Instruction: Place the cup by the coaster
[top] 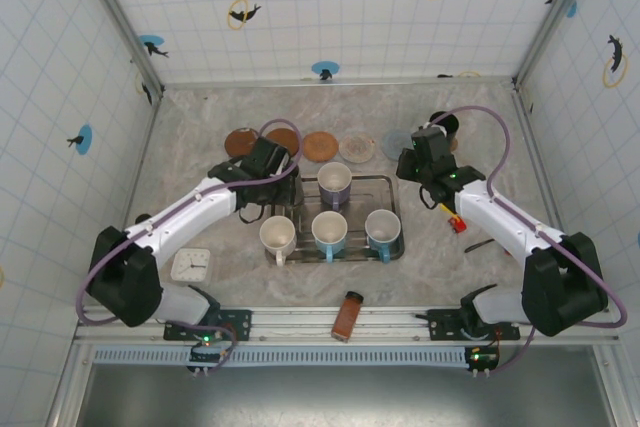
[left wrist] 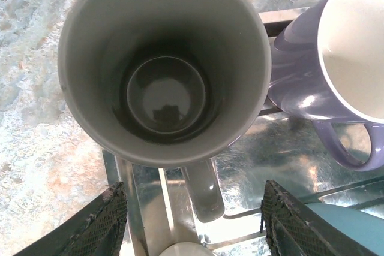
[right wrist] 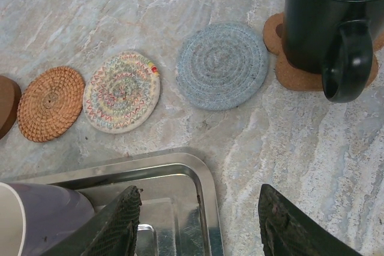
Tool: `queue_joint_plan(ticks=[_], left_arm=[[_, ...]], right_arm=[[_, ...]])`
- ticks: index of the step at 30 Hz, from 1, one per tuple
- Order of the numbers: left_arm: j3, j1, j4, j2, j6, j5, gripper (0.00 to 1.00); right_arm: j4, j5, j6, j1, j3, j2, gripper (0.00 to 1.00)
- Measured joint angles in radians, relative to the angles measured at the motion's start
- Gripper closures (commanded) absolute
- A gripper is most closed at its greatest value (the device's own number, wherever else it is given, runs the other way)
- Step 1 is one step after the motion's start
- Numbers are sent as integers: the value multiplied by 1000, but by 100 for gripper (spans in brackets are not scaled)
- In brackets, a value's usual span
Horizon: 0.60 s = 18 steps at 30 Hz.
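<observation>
While the grey cup (left wrist: 165, 64) stood at the far-left corner of the tray (left wrist: 282, 160), just beside a purple cup (left wrist: 300, 82), its handle lay untouched between the parted fingers of the left claw (left wrist: 195, 211). The right claw (right wrist: 198, 214) hung with jaws apart above the table (right wrist: 300, 148), near a blue-grey coaster (right wrist: 222, 67).

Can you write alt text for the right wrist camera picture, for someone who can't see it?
A glossy black mug stands on a cork coaster on a marbled table, beside a blue-grey woven coaster, a multicoloured woven coaster and an orange wicker coaster. Below, the right gripper, open, frames a steel tray corner and a purple mug.
</observation>
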Motion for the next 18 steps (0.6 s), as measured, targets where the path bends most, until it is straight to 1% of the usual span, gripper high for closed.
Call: queue_joint_plan(ticks=[10,18], left_arm=[[0,0,3,44,3,-1,42],[0,0,18,98,3,-15,53]], right_arm=[[2,6,0,0,0,1,46],[3,7,1,0,0,11,46]])
